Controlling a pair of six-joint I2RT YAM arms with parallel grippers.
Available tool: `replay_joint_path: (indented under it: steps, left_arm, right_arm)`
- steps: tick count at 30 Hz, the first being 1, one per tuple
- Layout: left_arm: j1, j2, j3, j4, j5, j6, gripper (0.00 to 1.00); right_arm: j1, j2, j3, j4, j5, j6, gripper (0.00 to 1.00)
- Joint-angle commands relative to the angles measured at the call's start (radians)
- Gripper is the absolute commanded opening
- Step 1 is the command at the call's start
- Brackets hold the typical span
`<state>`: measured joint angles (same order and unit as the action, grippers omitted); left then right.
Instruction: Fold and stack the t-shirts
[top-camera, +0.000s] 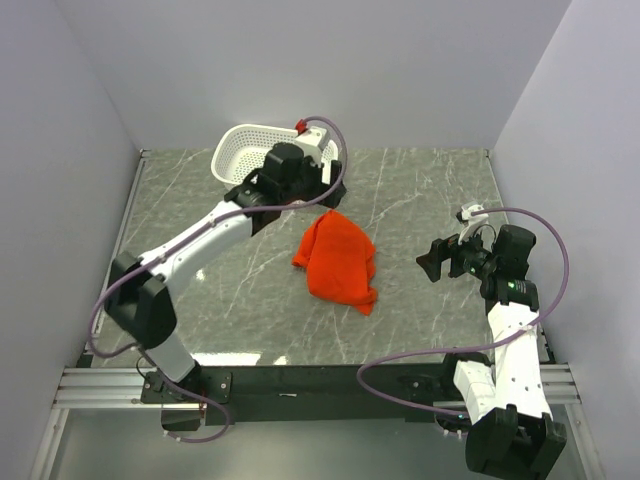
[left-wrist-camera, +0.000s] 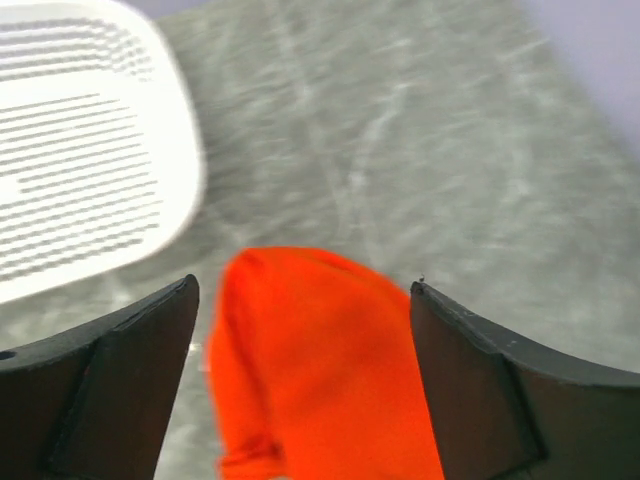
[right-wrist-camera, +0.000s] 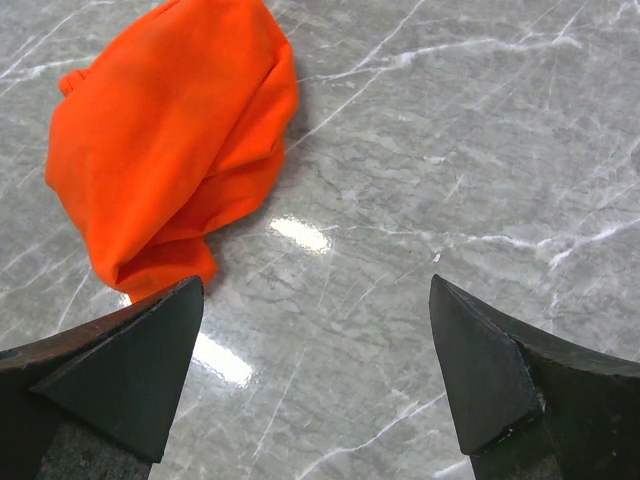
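A crumpled orange-red t-shirt (right-wrist-camera: 170, 140) lies bunched in the upper left of the frame on a grey, white-veined marble table (right-wrist-camera: 480, 150). Its lower edge folds into a loose point just above the left finger. The right gripper (right-wrist-camera: 315, 290) fills the bottom corners, its two dark fingers (right-wrist-camera: 120, 375) spread wide with only bare tabletop between them. The shirt touches neither finger. Two bright glare patches sit on the table below and right of the shirt.
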<state>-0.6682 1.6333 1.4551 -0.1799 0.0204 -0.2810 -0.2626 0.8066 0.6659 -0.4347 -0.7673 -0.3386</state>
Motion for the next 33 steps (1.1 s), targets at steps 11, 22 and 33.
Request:
replay_joint_path:
  steps: [11, 22, 33]
  left_arm:
    - [0.281, 0.243, 0.169, -0.268, -0.169, -0.336, 0.84]
    - [0.38, 0.408, 0.29, -0.406, -0.2, -0.915, 0.77]
    - [0.392, 0.531, 0.386, -0.408, -0.175, -0.856, 0.42]
  right_arm:
    - [-0.006, 0.016, 0.018, 0.016, -0.004, -0.013, 1.0]
    - [-0.007, 0.02, 0.018, 0.014, 0.0, -0.011, 1.0]
    - [-0.007, 0.019, 0.02, 0.01, 0.002, -0.013, 1.0]
